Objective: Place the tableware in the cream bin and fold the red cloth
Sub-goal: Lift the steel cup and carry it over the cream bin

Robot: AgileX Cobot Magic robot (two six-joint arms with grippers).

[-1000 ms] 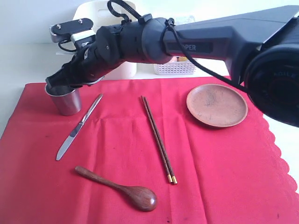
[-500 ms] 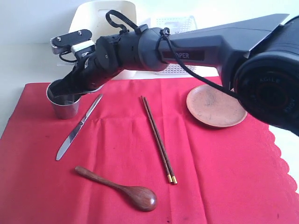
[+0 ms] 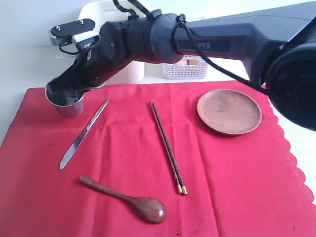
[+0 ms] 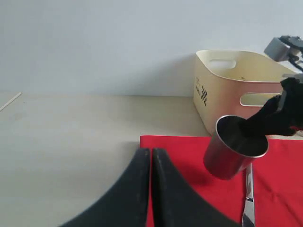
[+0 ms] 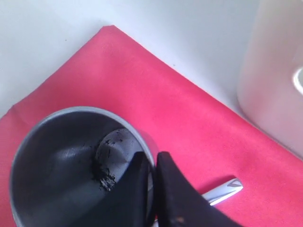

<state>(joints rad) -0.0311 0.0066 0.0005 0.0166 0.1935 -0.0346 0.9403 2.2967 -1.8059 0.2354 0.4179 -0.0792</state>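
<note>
My right gripper (image 3: pixel 61 92) is shut on the rim of the steel cup (image 3: pixel 65 103), one finger inside and one outside (image 5: pixel 152 158). The cup (image 4: pixel 234 147) hangs tilted just above the far-left corner of the red cloth (image 3: pixel 237 177). On the cloth lie the silver knife (image 3: pixel 84 133), dark chopsticks (image 3: pixel 168 147), wooden spoon (image 3: pixel 126 199) and brown plate (image 3: pixel 229 111). The cream bin (image 4: pixel 222 90) stands behind the cloth, close to the cup. My left gripper (image 4: pixel 150 152) is shut with nothing in it, by the cloth's left edge.
A white lattice basket (image 3: pixel 185 70) with food in it stands right of the cream bin, behind the cloth. The right arm (image 3: pixel 212 42) spans the back of the scene. Pale bare tabletop (image 4: pixel 66 137) stretches left of the cloth.
The right gripper's jaws closed on the cup's rim. The cup has come up off the cloth and tilted, shifting slightly left.
</note>
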